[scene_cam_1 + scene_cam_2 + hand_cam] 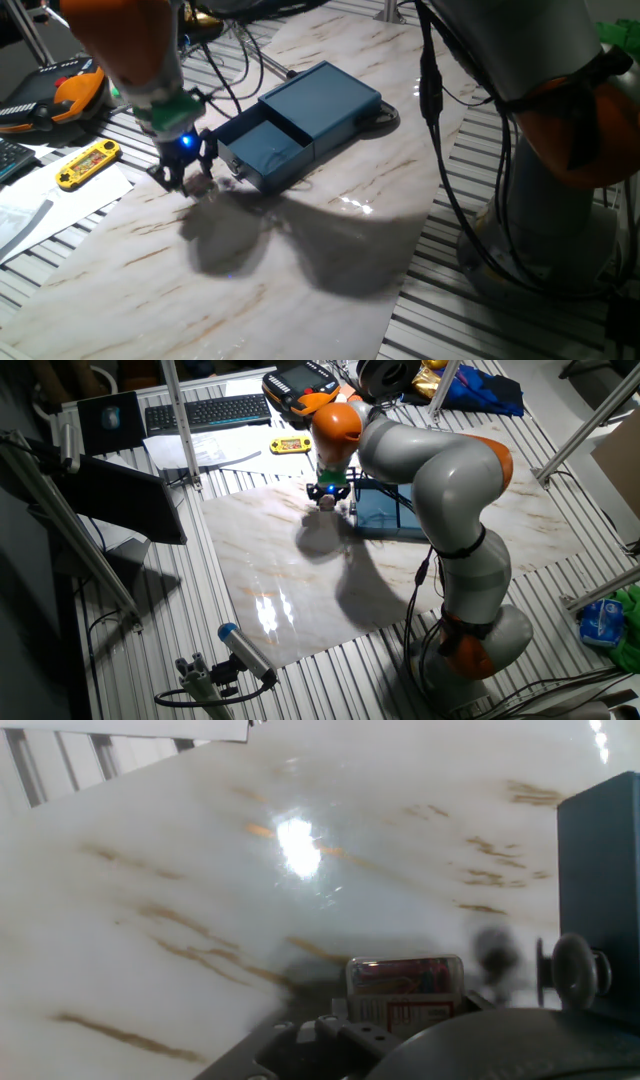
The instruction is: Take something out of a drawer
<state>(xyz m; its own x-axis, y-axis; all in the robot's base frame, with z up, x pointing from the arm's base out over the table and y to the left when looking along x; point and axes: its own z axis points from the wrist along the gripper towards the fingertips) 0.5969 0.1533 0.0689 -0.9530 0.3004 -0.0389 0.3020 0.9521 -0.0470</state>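
Observation:
The dark blue box lies on the marble board with its drawer pulled out toward the front left. The drawer's metal knob shows at the right of the hand view. My gripper hangs just left of the drawer front, low over the board. It is shut on the small pale packet with red and white print, which sits between the fingers. The packet is outside the drawer. In the other fixed view the gripper is at the left end of the box.
A yellow handheld game lies left of the board on paper. An orange and black device is at the back left. Cables run behind the box. The marble board stretches toward the front.

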